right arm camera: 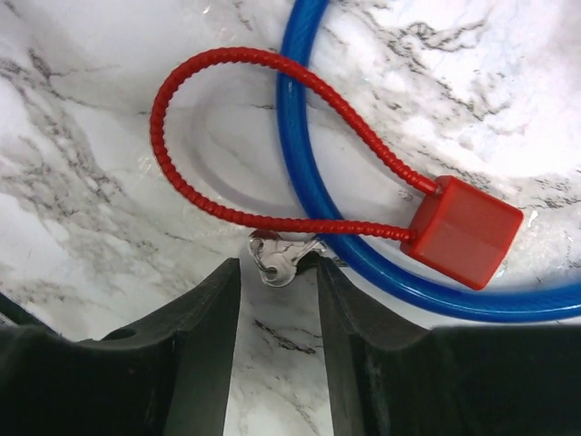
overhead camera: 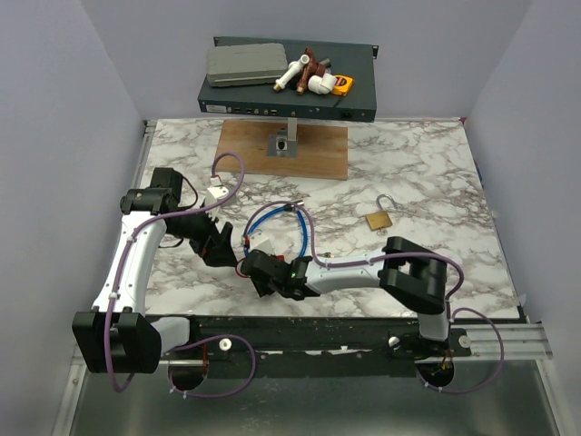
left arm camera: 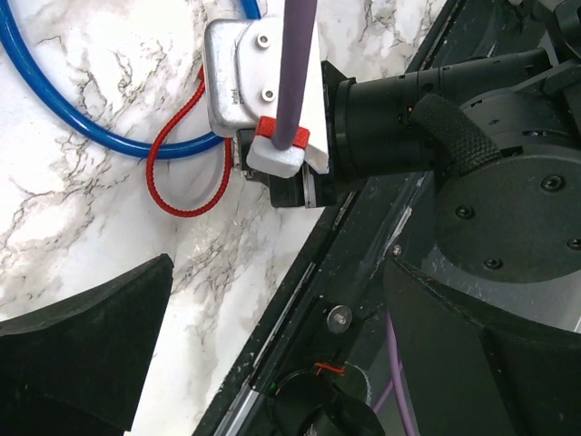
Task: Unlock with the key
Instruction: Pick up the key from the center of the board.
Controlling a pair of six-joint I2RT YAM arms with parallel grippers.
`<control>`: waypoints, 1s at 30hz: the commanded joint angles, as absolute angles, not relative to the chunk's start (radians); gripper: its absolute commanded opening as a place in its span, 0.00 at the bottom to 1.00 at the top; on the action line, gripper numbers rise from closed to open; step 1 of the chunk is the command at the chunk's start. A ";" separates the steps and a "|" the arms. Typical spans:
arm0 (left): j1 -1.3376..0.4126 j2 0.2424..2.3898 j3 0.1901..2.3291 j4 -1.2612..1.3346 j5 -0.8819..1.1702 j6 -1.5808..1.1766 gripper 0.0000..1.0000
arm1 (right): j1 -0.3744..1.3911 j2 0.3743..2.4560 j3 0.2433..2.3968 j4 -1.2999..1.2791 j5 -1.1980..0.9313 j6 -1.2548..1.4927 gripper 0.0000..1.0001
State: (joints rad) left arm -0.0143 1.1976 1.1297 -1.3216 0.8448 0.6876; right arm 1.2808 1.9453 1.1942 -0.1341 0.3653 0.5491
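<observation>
The tiny silver key [right arm camera: 278,258] lies on the marble, hung on a red loop strap [right arm camera: 186,191] with a red cube clasp [right arm camera: 463,232]. My right gripper [right arm camera: 279,272] is open, low over the table, with the key between its fingertips [right arm camera: 222,282] and not pinched. A blue cable [right arm camera: 300,163] runs under the strap. The brass padlock [overhead camera: 379,219] lies apart, to the right of the table's middle. My left gripper [overhead camera: 218,247] is open and empty just left of my right gripper [overhead camera: 261,272]. In the left wrist view the red strap [left arm camera: 182,173] shows beside the right wrist housing [left arm camera: 241,77].
A wooden board [overhead camera: 318,150] with a small stand is at the back. Above it a black shelf box [overhead camera: 359,86] carries a grey case and loose tools. Purple cables loop near both arms. The marble table top lies under my left gripper.
</observation>
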 commanded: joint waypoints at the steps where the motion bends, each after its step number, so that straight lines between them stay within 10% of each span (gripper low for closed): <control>1: -0.009 1.180 1.114 -1.309 0.842 0.708 0.98 | 1.276 1.991 1.232 -0.219 0.435 0.537 0.37; 9: -0.009 1.185 1.118 -1.307 0.841 0.715 0.98 | 1.276 1.940 1.191 -0.232 0.455 0.526 0.01; 30: -0.009 1.210 1.123 -1.305 0.863 0.713 0.98 | 1.275 1.525 0.923 -0.230 0.367 0.510 0.01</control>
State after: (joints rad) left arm -0.0143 1.2083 1.1179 -1.3064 0.8452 0.6922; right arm 1.2797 1.5623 0.9337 -0.2199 0.3939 0.5278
